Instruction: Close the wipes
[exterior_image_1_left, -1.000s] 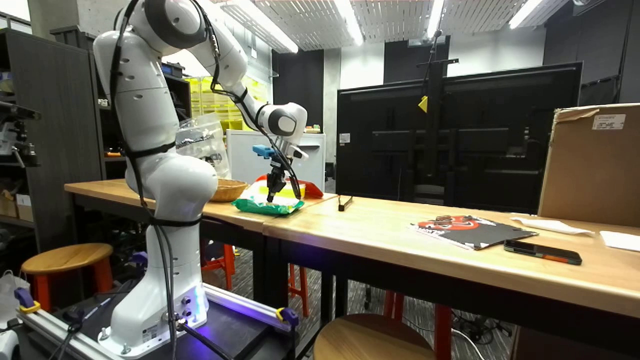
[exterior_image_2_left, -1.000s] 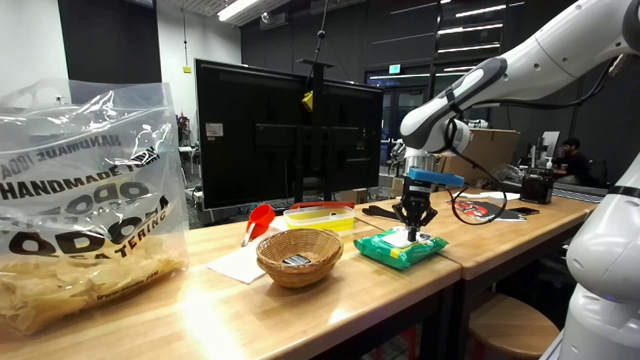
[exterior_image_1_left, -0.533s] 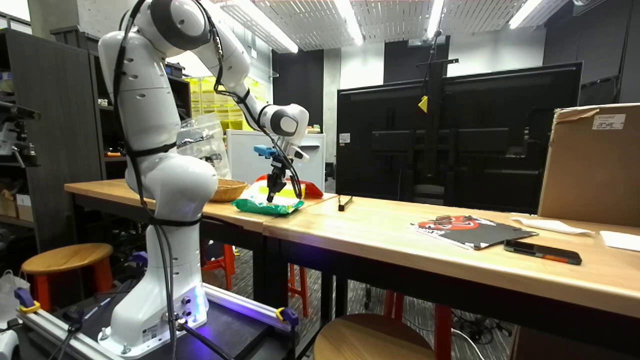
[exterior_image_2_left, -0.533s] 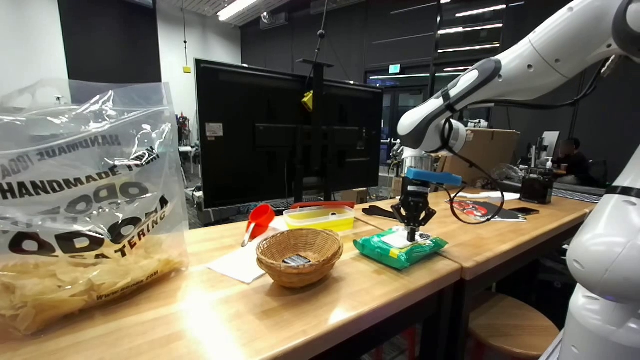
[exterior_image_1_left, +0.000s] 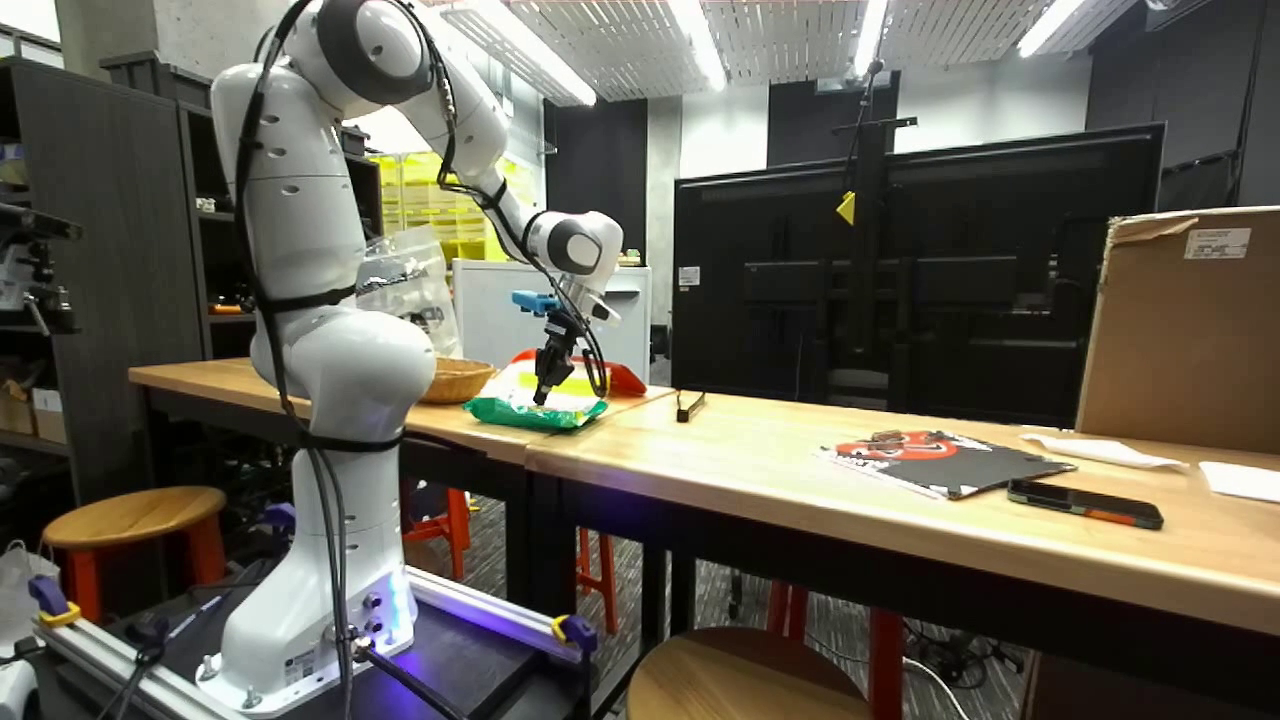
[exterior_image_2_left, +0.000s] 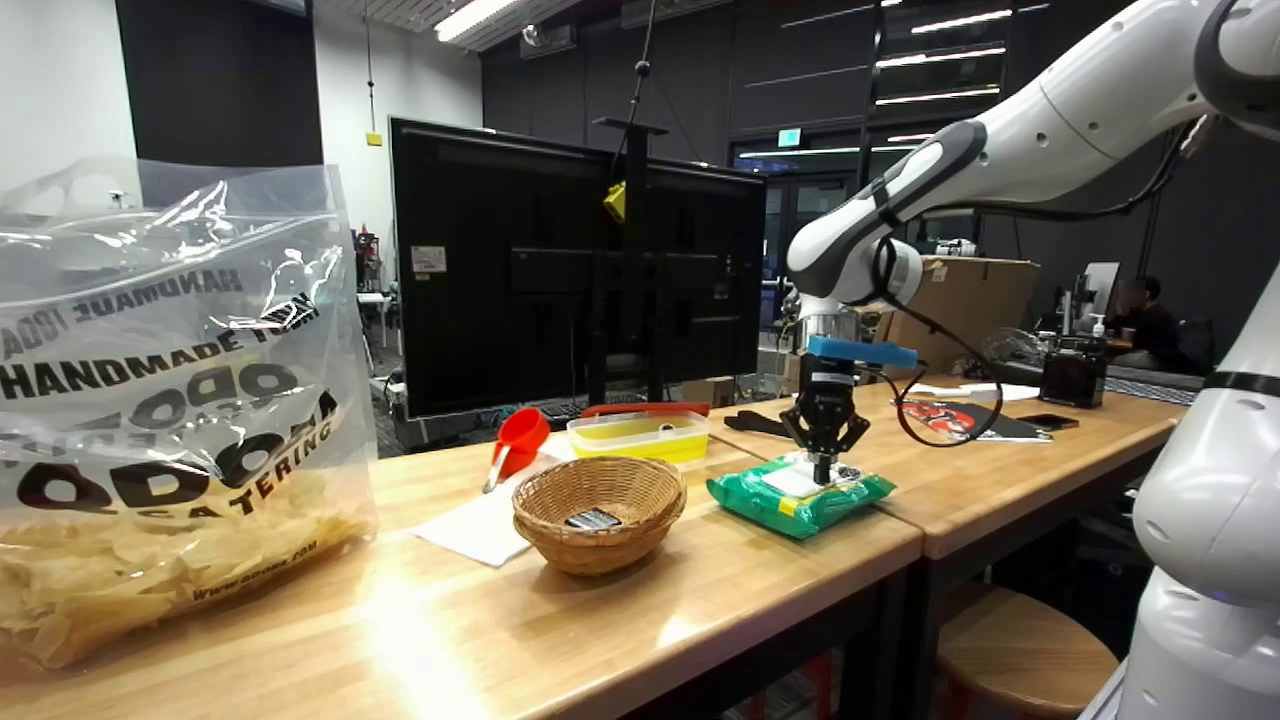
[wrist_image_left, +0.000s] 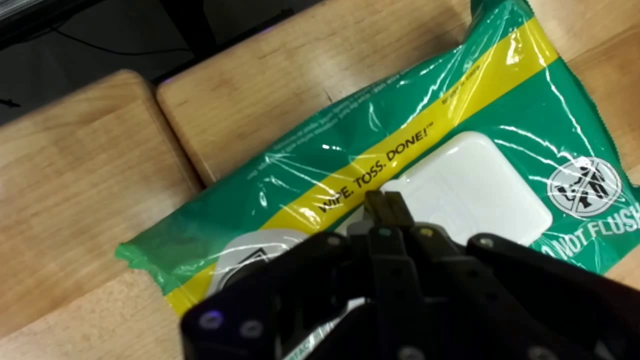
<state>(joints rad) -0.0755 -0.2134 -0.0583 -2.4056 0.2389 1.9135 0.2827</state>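
Observation:
The wipes are a soft green pack with a yellow stripe, lying flat on the wooden table in both exterior views (exterior_image_1_left: 520, 415) (exterior_image_2_left: 755, 495). In the wrist view the wipes (wrist_image_left: 320, 135) show a white plastic lid (wrist_image_left: 475, 185) lying flat on the top. My gripper (wrist_image_left: 387, 195) is shut, its two fingertips side by side with nothing seen between them. The tips are at the lid's edge beside the stripe, on or just above it; contact is hard to tell. The gripper points down onto the pack in both exterior views (exterior_image_1_left: 541, 397) (exterior_image_2_left: 822, 472). The gripper hides the lid's near part.
A woven basket (exterior_image_2_left: 600, 545) stands beside the pack in an exterior view. Behind it are a yellow-filled clear container (exterior_image_2_left: 640, 442) and a red scoop (exterior_image_2_left: 522, 432). A large chip bag (exterior_image_2_left: 180, 400) stands farther off. A phone (exterior_image_1_left: 1085, 503) lies along the table.
The arm has leaned slightly farther over the table, and the gripper has tilted a little. The fingertips stay at almost the same place on the lid. The pack has not visibly moved.

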